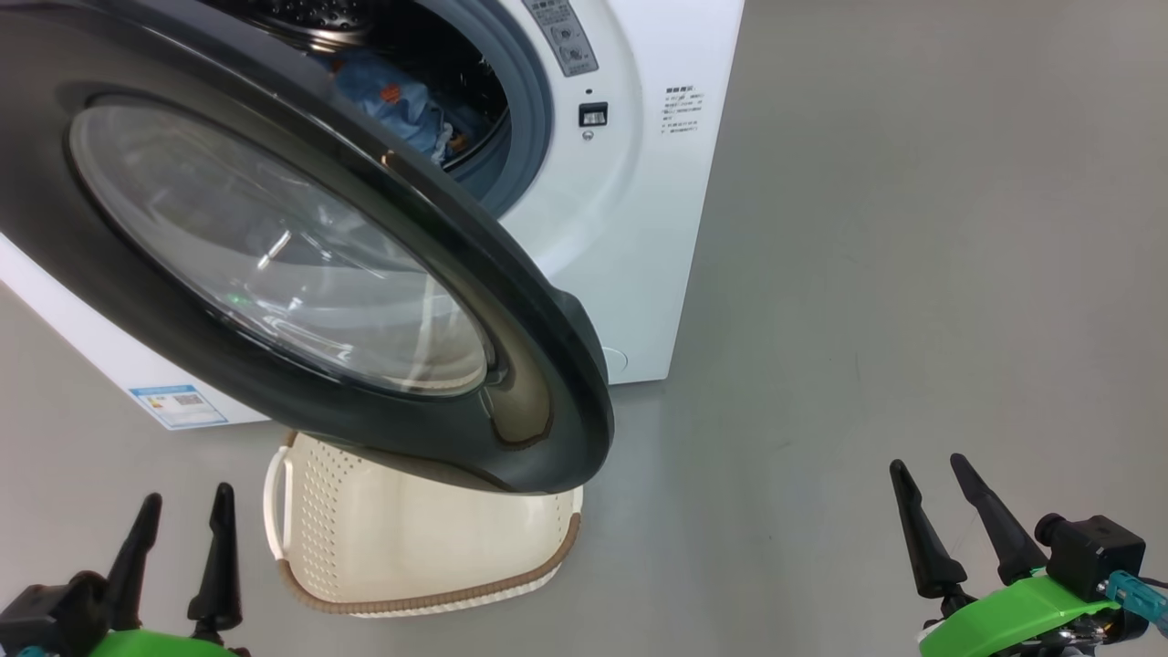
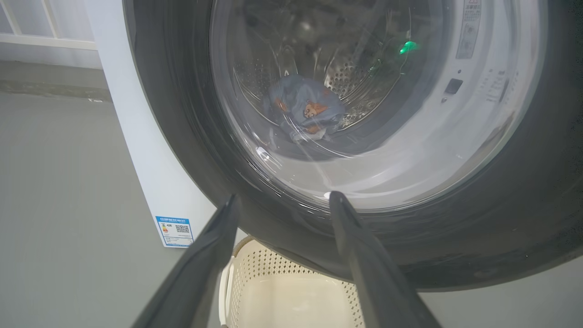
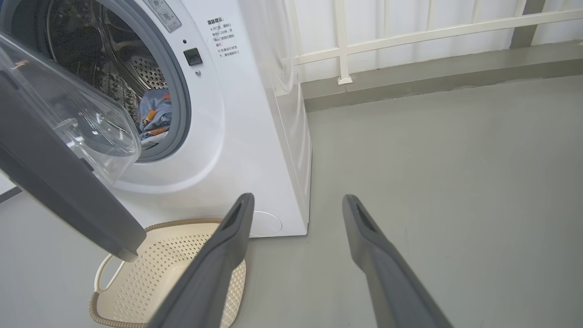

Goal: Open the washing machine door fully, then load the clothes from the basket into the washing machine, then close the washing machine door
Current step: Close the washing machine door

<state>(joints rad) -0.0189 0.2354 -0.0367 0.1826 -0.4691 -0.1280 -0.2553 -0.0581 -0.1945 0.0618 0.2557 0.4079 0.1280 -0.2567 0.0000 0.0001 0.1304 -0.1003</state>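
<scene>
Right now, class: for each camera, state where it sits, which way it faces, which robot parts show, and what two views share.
Head: on the head, looking down at the door, basket and floor; left pincer and right pincer at the bottom corners.
Left wrist: before the door, facing its glass, clothes behind it; own two fingers.
Right wrist: beside the door, facing the machine front; own two fingers.
Shared: both wrist views show the clothes and basket.

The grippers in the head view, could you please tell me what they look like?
The left gripper and the right gripper each have two long, dark fingers that taper to points and rise from a bright green base. Beside the right base sits a black camera block with a pale blue cable.
</scene>
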